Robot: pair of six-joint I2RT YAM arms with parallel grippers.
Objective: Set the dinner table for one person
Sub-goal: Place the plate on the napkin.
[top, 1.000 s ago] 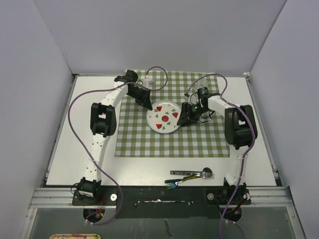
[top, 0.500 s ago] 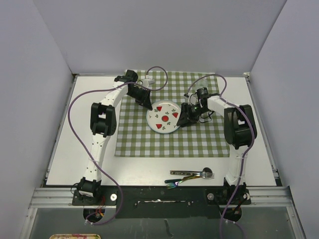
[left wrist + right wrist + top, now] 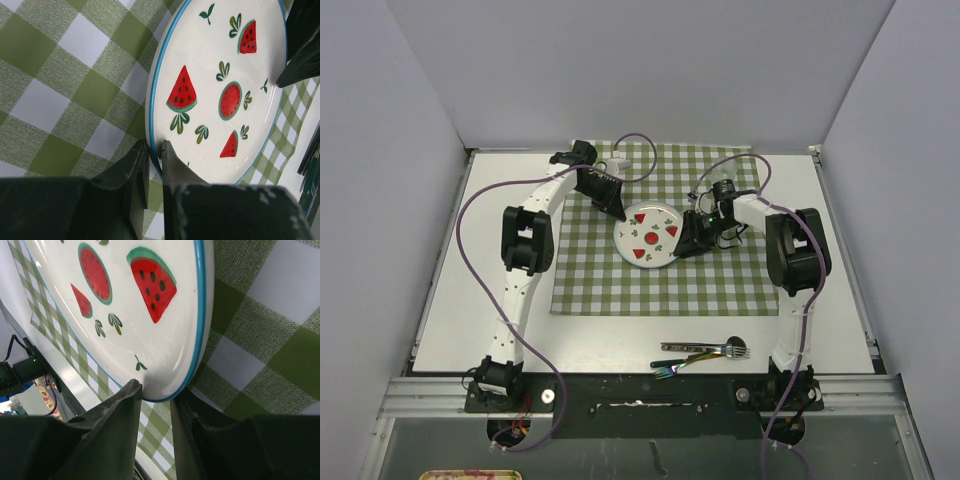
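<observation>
we see a robotics lab cell: plain grey partition walls [image 3: 650, 70] box in a white metal-railed bench [image 3: 470, 290], with two cabled arms [image 3: 525, 250] bolted at its edge.

The dinner table [image 3: 620, 335] is a large, flat, white rectangular top with metal-railed edges, filling most of the middle of the top view. It lies level, with bare white surface showing along the left, right and lower sides.

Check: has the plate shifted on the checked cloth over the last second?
No. In the top view the plate covers the same squares of the checked cloth, with no drift toward either cloth edge.
</observation>
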